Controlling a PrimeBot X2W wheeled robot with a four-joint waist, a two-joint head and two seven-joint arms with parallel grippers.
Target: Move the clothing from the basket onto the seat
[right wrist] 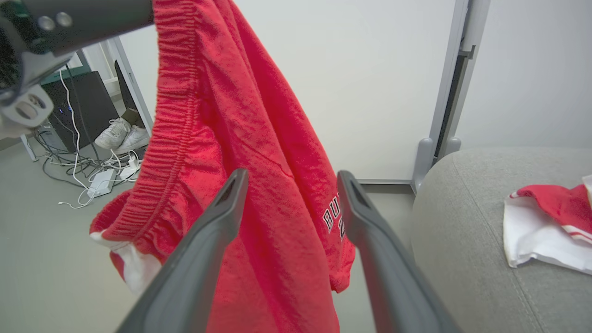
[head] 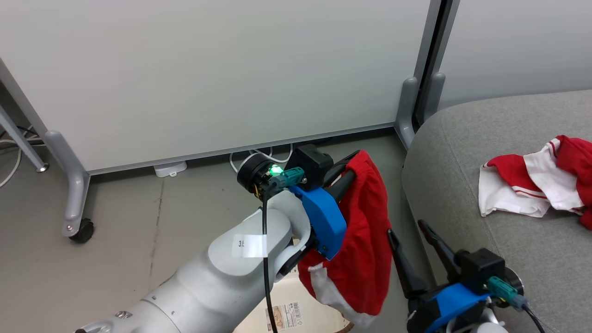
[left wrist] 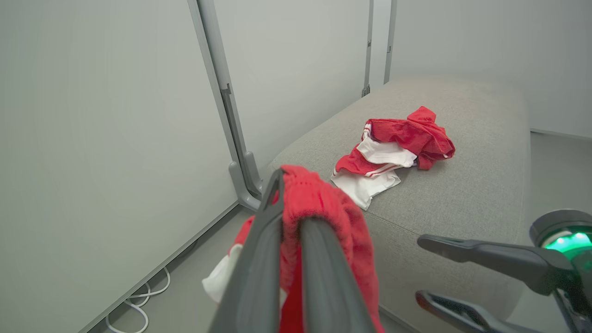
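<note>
Our left arm (head: 222, 273) comes up from the bottom edge of the head view, its pale forearm bending at the wrist, where a green light glows. Past the blue mount, our left gripper (head: 354, 169) points up and to our right, its fingers pinched tight on the red garment (head: 365, 240) that hangs from them. Our right gripper (head: 406, 227) sits low on our right, just beside it, dark fingers spread wide and empty.

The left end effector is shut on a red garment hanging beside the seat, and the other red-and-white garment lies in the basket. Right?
Wrong: the other garment lies on the seat instead, as the left wrist view shows. The left end effector is shut on the red garment.
</note>
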